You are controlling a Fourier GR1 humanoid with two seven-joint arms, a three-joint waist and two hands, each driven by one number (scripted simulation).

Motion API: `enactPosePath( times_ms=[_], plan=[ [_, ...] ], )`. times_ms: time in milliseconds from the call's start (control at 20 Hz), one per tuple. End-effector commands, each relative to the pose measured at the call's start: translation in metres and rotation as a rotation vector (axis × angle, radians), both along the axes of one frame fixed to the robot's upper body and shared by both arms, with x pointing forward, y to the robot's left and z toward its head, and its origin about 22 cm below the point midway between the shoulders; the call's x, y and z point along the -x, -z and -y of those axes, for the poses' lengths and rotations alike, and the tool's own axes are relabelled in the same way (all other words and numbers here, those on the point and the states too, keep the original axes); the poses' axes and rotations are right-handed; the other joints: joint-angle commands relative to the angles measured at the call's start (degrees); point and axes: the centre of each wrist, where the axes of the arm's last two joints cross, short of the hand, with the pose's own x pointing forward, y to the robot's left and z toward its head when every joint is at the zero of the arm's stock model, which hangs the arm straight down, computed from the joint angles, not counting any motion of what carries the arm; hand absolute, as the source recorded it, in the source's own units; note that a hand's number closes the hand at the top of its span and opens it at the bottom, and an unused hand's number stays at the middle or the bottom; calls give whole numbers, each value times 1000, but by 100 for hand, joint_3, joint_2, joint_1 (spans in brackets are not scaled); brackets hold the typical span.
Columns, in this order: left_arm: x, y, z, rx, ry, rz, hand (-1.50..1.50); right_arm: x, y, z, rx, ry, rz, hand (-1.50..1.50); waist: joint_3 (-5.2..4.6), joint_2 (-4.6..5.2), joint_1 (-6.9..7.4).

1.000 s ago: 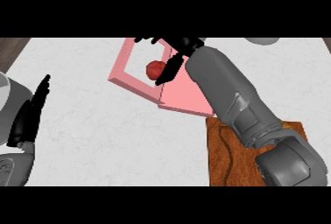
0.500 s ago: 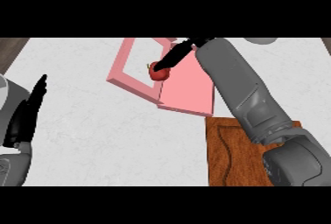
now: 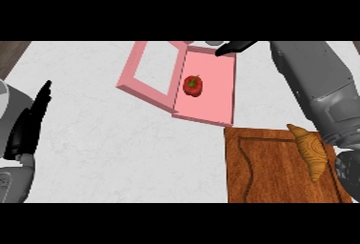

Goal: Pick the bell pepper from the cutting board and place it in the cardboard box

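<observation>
Now bell pepper (image 3: pixel 193 86) released inside pink cardboard box (image 3: pixel 211 114); right hand (image 3: pixel 235 47) withdrawn, fingers straight, empty.

The bell pepper (image 3: pixel 193 86) lies in the cardboard box (image 3: pixel 147 90), behind the cutting board (image 3: pixel 271 167) bearing a croissant (image 3: pixel 311 151).

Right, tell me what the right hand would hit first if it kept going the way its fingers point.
The right hand points left over the pink box's far rim; the way beyond looks free, though its height is unclear.
</observation>
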Motion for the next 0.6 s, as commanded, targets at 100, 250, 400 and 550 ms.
enactPosePath(
  times_ms=[100,250,400,550],
  plan=[
    [3,4,2,4,9,7,0,6,-11,86,-12,81,-12,-150,7,45,69],
    [-6,-5,8,-5,26,10,0,13,-15,119,1,97,-9,-150,16,82,82],
    [-3,5,0,-2,3,8,0,18,-12,137,26,84,8,-150,12,127,118],
    [-10,-9,11,-4,39,41,0,23,-25,156,63,98,12,-150,24,142,214]
  ],
)
